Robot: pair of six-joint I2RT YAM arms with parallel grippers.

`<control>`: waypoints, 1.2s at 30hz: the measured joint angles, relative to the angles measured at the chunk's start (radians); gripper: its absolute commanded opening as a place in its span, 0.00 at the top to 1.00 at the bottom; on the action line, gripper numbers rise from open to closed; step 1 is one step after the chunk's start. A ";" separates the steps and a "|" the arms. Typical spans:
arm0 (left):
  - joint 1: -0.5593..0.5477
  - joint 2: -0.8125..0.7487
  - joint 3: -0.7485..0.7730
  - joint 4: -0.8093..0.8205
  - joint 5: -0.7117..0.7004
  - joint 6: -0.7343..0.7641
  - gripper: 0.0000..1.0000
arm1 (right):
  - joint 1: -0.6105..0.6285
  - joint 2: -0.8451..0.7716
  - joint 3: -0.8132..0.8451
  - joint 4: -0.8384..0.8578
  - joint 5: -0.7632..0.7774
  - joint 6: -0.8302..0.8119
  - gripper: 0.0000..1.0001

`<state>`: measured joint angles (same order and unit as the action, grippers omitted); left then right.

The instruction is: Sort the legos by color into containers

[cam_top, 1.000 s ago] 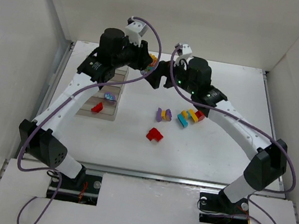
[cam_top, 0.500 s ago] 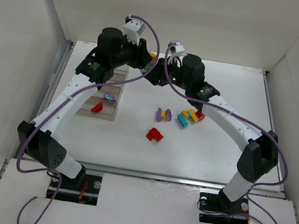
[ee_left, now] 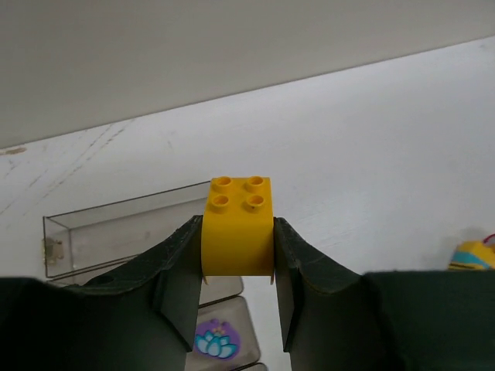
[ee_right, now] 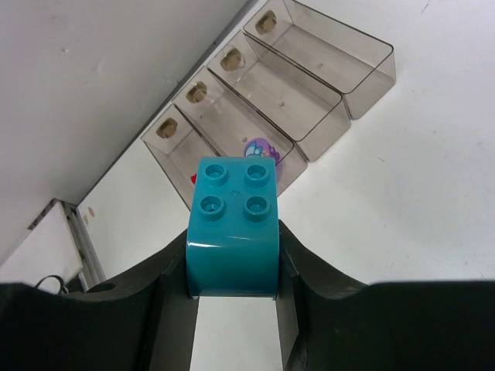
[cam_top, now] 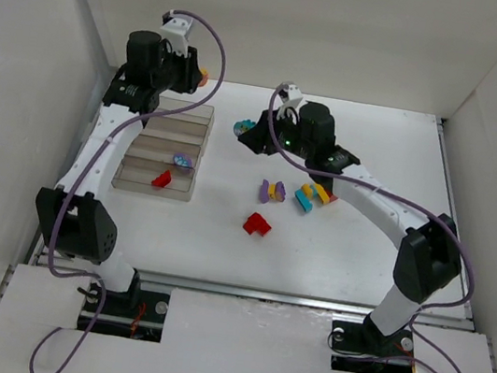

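My left gripper (cam_top: 200, 75) is shut on a yellow lego (ee_left: 237, 224), held above the far end of the containers (cam_top: 157, 139). My right gripper (cam_top: 243, 131) is shut on a teal lego (ee_right: 232, 224) above the table, right of the containers (ee_right: 309, 93). A purple lego (cam_top: 182, 159) lies in one compartment. A red lego (cam_top: 163, 178) lies in the nearest one. Loose on the table are a purple-yellow cluster (cam_top: 272, 191), a teal-yellow-red cluster (cam_top: 315, 195) and a red lego (cam_top: 257, 225).
White walls enclose the table on the left, back and right. The left arm runs along the left wall (cam_top: 14, 112) beside the containers. The right arm arches over the table's right half, above the teal-yellow-red cluster.
The two grippers met at mid-table over a small joined cluster. The right gripper shut on the teal lego. The left arm swung back-left with the yellow lego, and the grippers are now apart.
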<state>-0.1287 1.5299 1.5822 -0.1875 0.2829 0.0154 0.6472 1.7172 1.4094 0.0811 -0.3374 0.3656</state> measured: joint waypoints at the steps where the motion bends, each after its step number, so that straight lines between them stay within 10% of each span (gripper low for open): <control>1: 0.020 0.020 0.000 -0.006 0.012 0.027 1.00 | 0.000 0.002 0.001 -0.004 0.000 -0.005 1.00; 18: 0.164 0.414 -0.067 -0.125 0.041 0.298 0.85 | -0.032 0.148 0.101 -0.056 -0.023 -0.032 1.00; 25: 0.163 0.409 -0.116 -0.062 0.041 0.301 0.06 | -0.032 0.148 0.108 -0.063 -0.027 -0.033 1.00; 36: 0.164 0.188 -0.207 -0.076 0.140 0.569 0.15 | -0.034 0.132 0.101 -0.076 -0.143 -0.198 1.00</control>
<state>0.0353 1.7180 1.3754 -0.2634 0.4229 0.5842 0.6136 1.8496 1.5101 0.0055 -0.4805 0.1680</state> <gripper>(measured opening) 0.868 0.429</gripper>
